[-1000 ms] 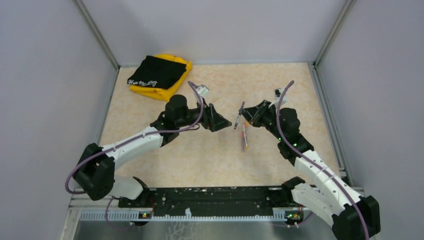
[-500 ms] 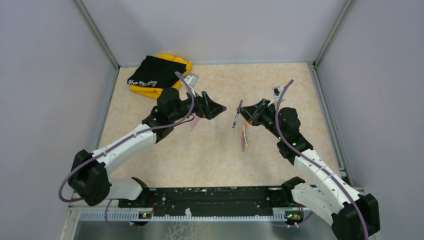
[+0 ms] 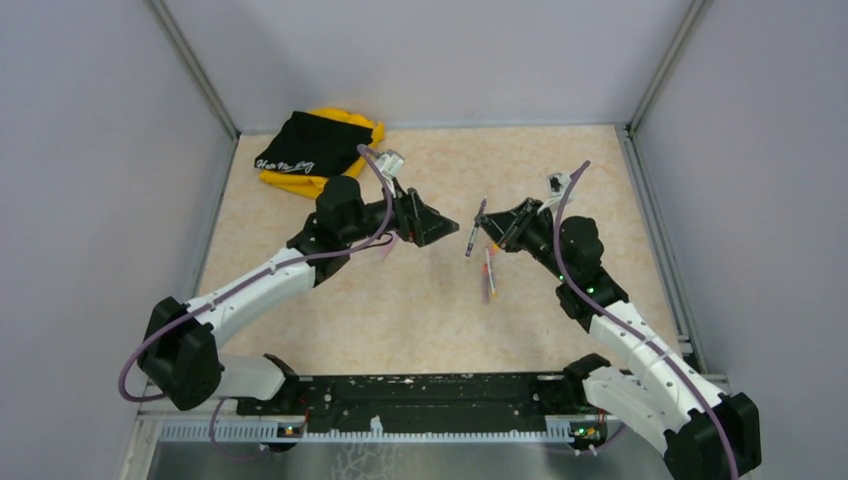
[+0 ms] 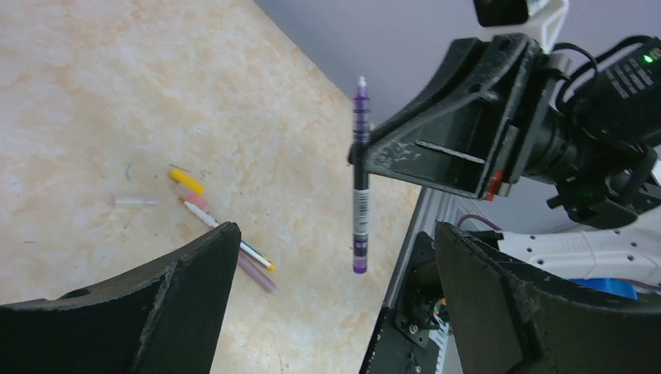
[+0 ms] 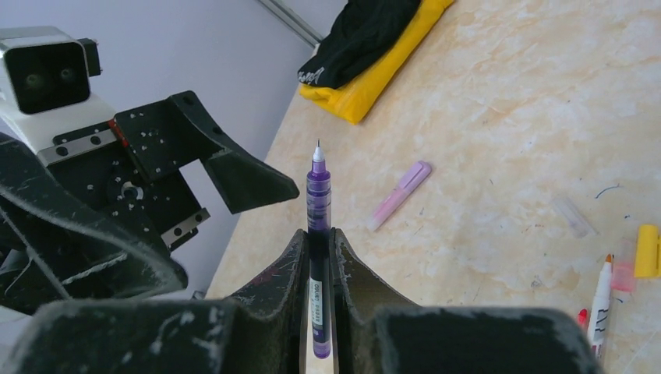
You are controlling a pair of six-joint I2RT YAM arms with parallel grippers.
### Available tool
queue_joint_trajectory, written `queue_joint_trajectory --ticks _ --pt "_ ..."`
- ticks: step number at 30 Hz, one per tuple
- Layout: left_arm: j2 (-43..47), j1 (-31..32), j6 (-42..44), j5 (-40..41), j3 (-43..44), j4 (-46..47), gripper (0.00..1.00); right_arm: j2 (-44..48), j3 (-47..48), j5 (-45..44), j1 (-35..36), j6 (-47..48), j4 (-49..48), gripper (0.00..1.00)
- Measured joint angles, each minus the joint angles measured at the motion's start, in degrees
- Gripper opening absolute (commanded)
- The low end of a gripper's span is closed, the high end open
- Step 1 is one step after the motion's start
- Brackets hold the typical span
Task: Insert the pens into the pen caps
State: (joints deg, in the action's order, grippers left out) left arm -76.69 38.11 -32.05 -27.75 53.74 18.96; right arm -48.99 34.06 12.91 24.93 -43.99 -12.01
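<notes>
Right claw (image 5: 317,234) grips pen (image 5: 318,183) above tabletop (image 5: 507,117) (beige marble).

Top camera: high behind the arm bases (image 3: 250,378), tilted down, far enough to take in the whole table (image 3: 420,320). Left wrist camera: close, low, looking out between its own fingers (image 4: 140,304) at the right gripper (image 4: 360,152). Right wrist camera: sights along its fingers (image 5: 273,312) back at the left gripper (image 5: 234,234) and cloth (image 5: 366,47). All three share the dark pen (image 5: 317,202); both wrist views catch loose pens (image 4: 201,214), probably the same cluster.
</notes>
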Motion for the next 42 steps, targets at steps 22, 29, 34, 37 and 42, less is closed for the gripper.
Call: queue_joint_trajectory --ticks 22,29,34,37,42 --pt "1.46 -4.13 3.45 1.09 2.54 -4.13 0.92 1.01 0.17 -0.98 0.0 0.5 2.16 0.0" --pt "1.92 2.45 4.68 0.07 2.54 -3.76 0.77 0.98 0.22 -0.61 0.02 0.5 0.59 0.0" --pt "1.01 4.33 4.63 -0.37 2.54 -2.1 0.74 0.98 0.22 0.44 0.0 0.44 -1.97 0.0" --pt "-0.39 5.84 4.68 -0.39 2.56 -1.79 0.71 0.98 0.22 1.14 0.02 0.42 -3.48 0.0" --pt "-2.54 6.69 4.59 -0.42 2.73 -1.84 0.62 0.98 0.22 2.69 0.02 0.35 -5.6 0.0"
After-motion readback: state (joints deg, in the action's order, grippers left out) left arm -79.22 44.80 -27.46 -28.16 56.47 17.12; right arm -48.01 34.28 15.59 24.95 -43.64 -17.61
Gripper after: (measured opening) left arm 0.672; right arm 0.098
